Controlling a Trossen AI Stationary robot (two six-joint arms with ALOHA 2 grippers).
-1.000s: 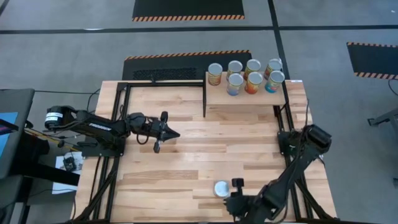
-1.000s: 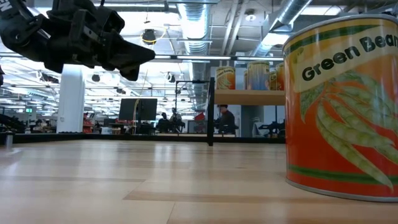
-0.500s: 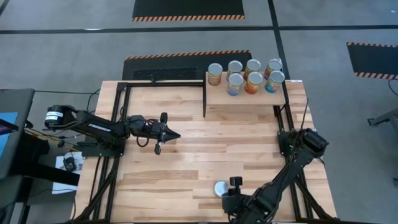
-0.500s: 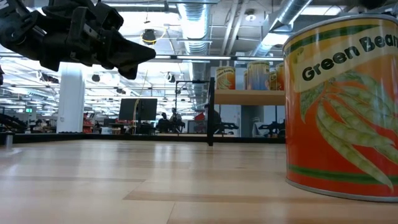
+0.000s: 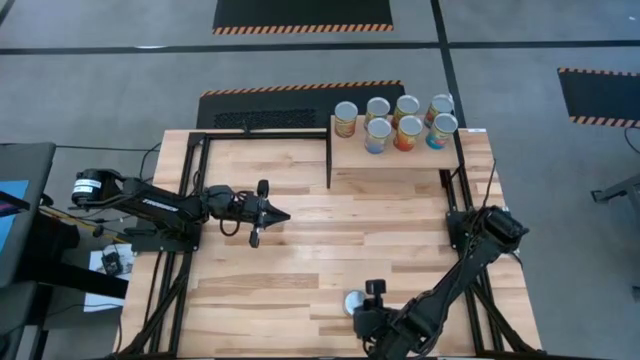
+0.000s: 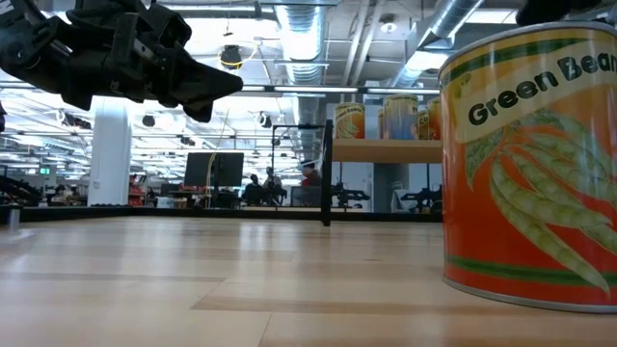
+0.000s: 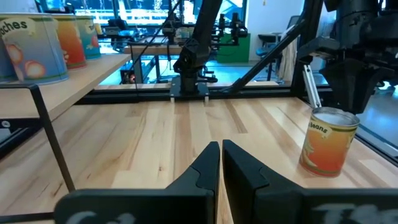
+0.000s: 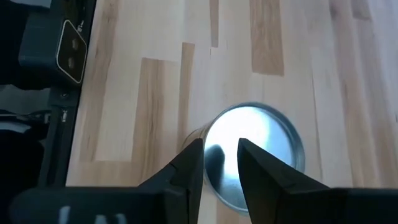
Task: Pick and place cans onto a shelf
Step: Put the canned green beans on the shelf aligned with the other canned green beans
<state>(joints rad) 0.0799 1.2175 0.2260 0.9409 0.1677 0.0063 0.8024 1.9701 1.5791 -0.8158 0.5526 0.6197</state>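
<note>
Risk: orange-labelled silver-lidded tin could be tipped on wooden surface, since right end effector, narrowly parted, is hung off-centre over its lid.

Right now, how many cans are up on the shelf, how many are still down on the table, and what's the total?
Cans on the shelf: 7
Can on the table: 1
Total: 8
</note>
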